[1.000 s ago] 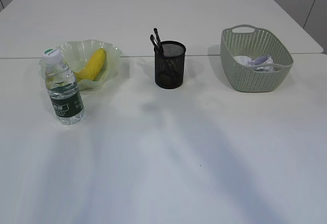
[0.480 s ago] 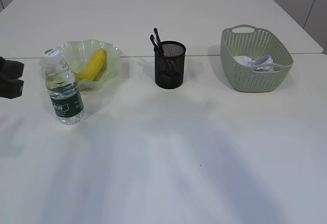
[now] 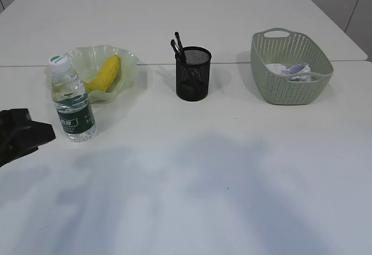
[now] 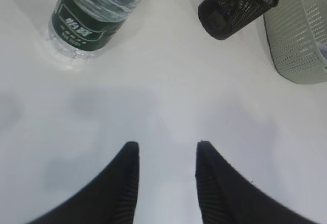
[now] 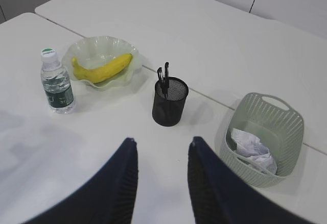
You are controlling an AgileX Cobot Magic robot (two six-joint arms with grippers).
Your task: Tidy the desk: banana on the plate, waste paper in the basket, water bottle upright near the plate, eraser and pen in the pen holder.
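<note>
Currently, the small clear plastic water bottle is standing upright, probably light and slippery; grasping its labelled midsection is advisable. Both jaws are standing open, holding nothing.

Office-like room: plain white desk, pen holder, pale wall panels.

Left tool: two matte black fingers, broad at base, tapering to rounded tips. Right tool: same curved black pair. No markings, screws, cables visible.
</note>
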